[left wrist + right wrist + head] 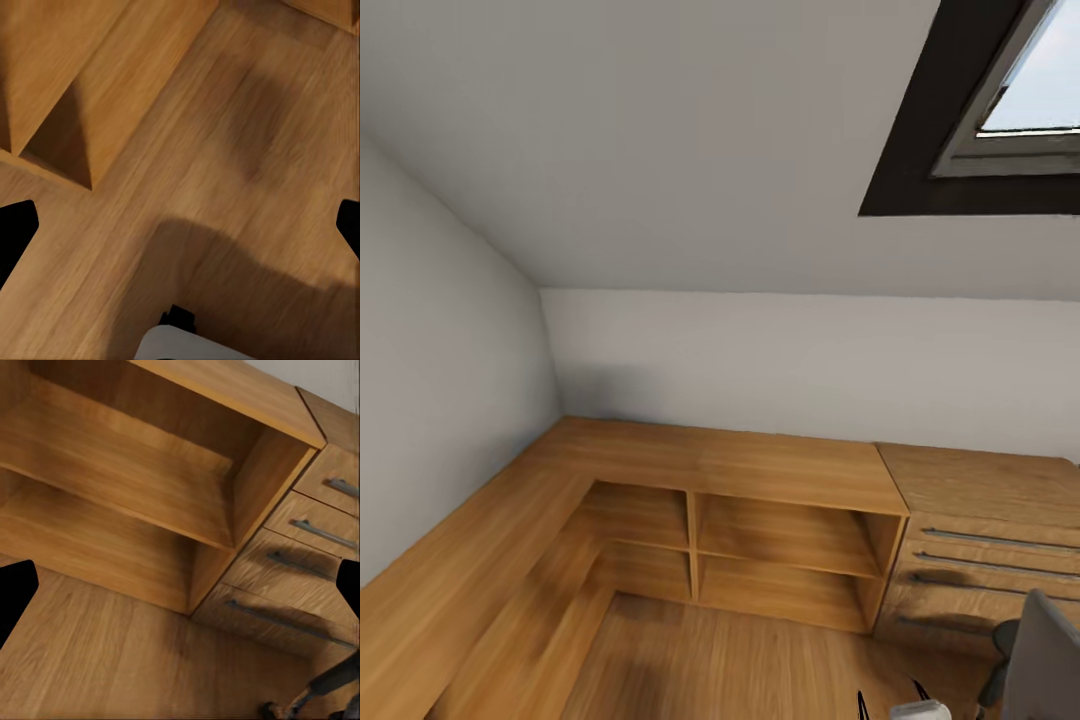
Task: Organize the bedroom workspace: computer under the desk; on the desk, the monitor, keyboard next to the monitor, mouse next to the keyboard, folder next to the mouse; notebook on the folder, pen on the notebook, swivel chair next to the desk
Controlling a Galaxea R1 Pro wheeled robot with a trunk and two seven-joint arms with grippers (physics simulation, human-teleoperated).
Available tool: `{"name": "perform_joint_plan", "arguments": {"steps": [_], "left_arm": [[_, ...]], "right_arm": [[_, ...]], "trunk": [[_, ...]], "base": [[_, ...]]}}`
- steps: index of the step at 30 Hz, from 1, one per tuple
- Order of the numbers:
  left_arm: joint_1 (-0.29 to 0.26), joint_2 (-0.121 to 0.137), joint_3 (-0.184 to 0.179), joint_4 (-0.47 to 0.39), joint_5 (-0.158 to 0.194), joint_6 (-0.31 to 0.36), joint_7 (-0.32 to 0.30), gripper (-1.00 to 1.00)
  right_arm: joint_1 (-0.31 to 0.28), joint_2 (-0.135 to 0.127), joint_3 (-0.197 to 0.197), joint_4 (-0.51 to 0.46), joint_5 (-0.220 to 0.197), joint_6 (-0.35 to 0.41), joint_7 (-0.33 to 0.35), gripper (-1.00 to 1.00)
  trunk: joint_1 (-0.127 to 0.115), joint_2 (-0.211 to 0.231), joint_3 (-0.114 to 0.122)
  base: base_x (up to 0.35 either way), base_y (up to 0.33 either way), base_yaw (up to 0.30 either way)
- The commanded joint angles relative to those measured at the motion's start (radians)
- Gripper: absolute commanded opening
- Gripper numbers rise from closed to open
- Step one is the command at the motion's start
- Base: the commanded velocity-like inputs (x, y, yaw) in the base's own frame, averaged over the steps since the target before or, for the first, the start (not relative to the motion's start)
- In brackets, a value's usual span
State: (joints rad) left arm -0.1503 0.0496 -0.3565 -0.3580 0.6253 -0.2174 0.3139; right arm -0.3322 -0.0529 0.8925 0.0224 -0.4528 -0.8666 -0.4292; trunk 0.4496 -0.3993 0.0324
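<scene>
Four open cubbies of a low wooden shelf unit fill the corner under the sloped ceiling, with a drawer cabinet just beside it on the right and a skylight above. At the far right edge a grey monitor shows from behind, with part of a dark chair, seemingly the swivel chair, beside it; no keyboard, mouse, folder, notebook or pen appears here, so the robot seems to be in transit.

The risk I see: the base sits close to the shelving and the chair, and a careless turn could knock the chair or clip the drawer handles.

The left gripper hangs over bare floor, fingers spread wide with nothing between them. The right gripper points at the junction of shelf and drawers, likewise wide apart and unloaded.
</scene>
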Motion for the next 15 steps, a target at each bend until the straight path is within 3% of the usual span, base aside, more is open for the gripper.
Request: {"name": "perform_joint_plan", "arguments": {"steps": [1,15], "left_arm": [[0.0,0.001,-0.009,-0.001,0.008,-0.003,0.006,1.0],[0.0,0.001,-0.009,-0.001,0.008,-0.002,0.006,1.0]], "right_arm": [[-0.001,0.001,0.009,0.002,-0.003,-0.002,-0.005,1.0],[-0.001,0.001,0.009,0.002,-0.003,0.026,-0.003,1.0]], "trunk": [[0.0,-0.001,0.0],[0.0,-0.001,0.009]], "base": [[0.0,0.001,-0.293],[0.0,0.001,-0.292]]}}
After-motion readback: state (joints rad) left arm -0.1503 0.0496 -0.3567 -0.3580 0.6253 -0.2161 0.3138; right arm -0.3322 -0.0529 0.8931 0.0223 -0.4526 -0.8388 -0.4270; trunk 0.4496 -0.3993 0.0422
